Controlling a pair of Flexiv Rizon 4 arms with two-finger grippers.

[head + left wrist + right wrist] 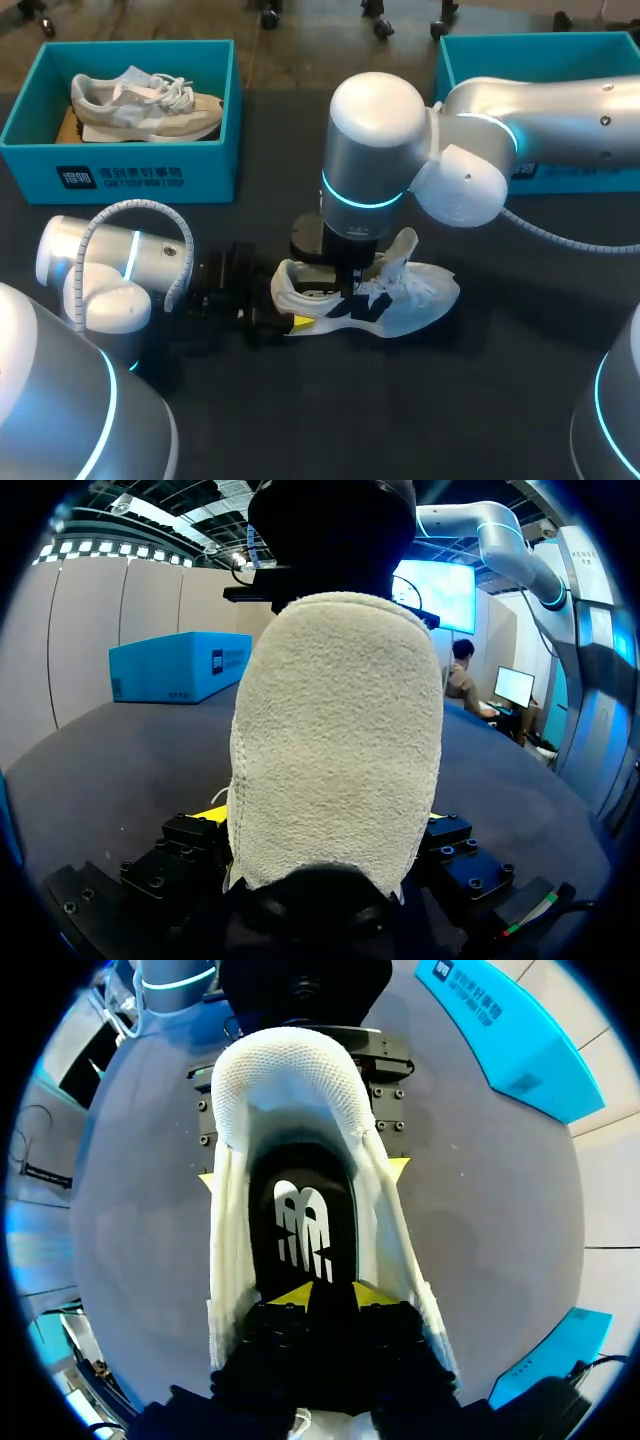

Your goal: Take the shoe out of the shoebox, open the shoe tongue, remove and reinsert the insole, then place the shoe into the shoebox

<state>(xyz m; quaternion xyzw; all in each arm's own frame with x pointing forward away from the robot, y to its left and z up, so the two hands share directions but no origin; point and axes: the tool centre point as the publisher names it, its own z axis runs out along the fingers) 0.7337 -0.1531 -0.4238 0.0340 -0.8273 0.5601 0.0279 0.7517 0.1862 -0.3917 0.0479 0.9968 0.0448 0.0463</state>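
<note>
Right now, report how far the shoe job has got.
Done: white mesh shoe is out, on the dark table. In hand: left gripper clamps its heel; right gripper reaches into the opening above the black insole, still seated. To do: insole out and back, shoe into a teal cardboard shoebox.

Dark matte table [400, 420], seen from above. At its far left corner, an open-topped teal box [140, 178], set roughly square to the table's edge, with black print along the near wall. Inside, a grey and cream sneaker [150, 105] lying on its side, pale sole toward the near wall, toe toward the box's right wall, heel toward its left, white laces bunched loosely over the top. Beside the heel, near the box's left wall, a scrap of something brown [68, 125], too small to tell whether paper or card. Box and sneaker well apart from the table's middle.
</note>
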